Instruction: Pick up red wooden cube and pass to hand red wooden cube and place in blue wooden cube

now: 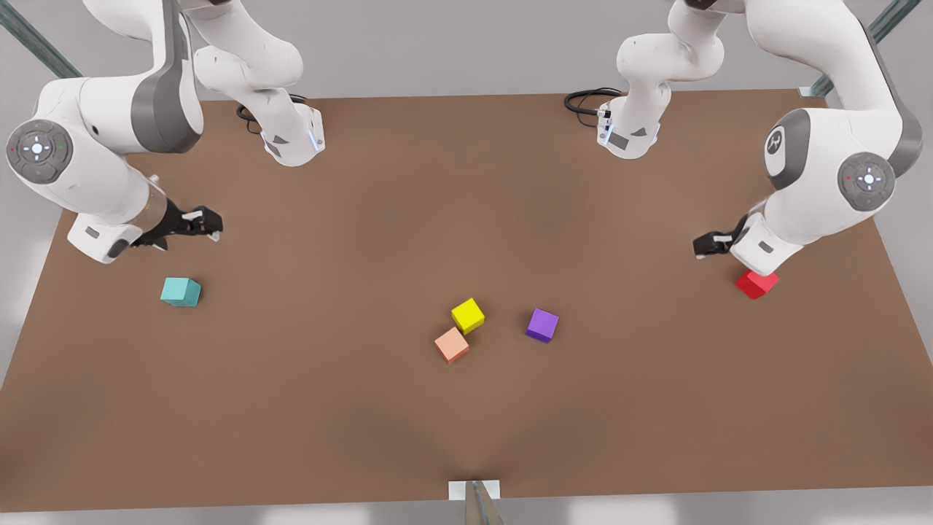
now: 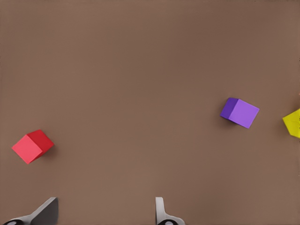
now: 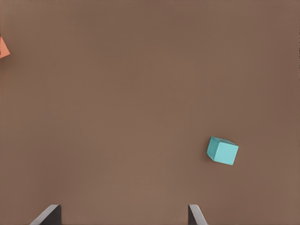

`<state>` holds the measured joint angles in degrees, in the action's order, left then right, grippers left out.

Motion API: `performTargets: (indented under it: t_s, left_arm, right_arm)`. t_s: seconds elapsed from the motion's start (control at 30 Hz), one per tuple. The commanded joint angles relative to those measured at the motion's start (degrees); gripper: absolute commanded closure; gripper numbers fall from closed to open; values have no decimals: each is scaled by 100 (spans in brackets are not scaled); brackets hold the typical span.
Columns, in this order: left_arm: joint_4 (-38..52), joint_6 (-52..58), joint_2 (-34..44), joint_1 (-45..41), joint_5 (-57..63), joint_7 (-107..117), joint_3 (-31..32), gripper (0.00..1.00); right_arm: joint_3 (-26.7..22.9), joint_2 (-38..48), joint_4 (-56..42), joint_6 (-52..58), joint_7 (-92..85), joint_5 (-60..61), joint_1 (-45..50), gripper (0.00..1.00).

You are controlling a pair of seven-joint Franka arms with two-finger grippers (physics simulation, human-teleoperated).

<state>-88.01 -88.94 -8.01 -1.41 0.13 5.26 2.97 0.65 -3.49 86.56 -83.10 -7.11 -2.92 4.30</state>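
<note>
My right gripper (image 1: 198, 223) hangs above the brown table (image 1: 364, 423) at the front view's left, fingers spread wide with nothing between them; in the right wrist view my two fingertips (image 3: 48, 216) frame bare tabletop. Just below and near it in the front view sits the blue wooden cube (image 1: 181, 292), teal, flat on the table, apart from my fingers; the right wrist view shows it too (image 3: 222, 151), off to one side of the open gap, not between the fingers. Toward the middle of the table the salmon-orange cube (image 1: 452, 344) and the yellow cube (image 1: 467, 315) sit just beside each other, corners nearly touching, can't tell if they make contact. The purple cube (image 1: 542, 324) is near them on the front view's right, clearly apart. The left wrist view catches the purple cube (image 2: 240, 112) and an edge of the yellow cube (image 2: 293, 123). At the front view's right my left gripper (image 1: 708, 246) hovers above the table, fingers wide apart and empty, fingertips (image 2: 161, 213) visible in the left wrist view. The red wooden cube (image 1: 756, 283) rests on the table just below that wrist in the front view, untouched; in the left wrist view it (image 2: 32, 146) lies outside the finger gap.
</note>
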Motion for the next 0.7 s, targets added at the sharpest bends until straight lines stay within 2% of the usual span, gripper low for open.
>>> performTargets:
  t_s: [0.0,0.07,0.13,0.17,0.3,0.47,0.57,0.67]
  left_arm:
    - [3,-396,10,0,-4,116,1,0]
    - [3,-413,-60,9,-152,125,-156,0]
    - [-6,-1089,-587,0,-277,125,-1079,0]
    - [-67,-1635,-807,0,-312,142,-1343,0]
    - [-647,-2469,-1027,53,-549,230,-2186,0]
    - [-1719,-3920,-1335,343,-1103,336,-2565,0]
    - [-1983,-3973,-1317,352,-1112,336,-2583,0]
    - [-2590,-4527,-1317,370,-1103,301,-2688,0]
  right_arm:
    - [-4,6,10,-338,-414,2,89,0]
    - [-4,-2,28,-338,-414,2,97,0]
    - [-4,-11,36,-338,-414,28,89,0]
    - [-4,-20,36,-347,-414,29,89,0]
    - [-4,-46,80,-374,-414,29,97,0]
    - [-4,-64,168,-435,-432,29,97,0]
    - [-4,-73,177,-435,-467,72,89,0]
    - [-4,-90,195,-435,-467,81,89,0]
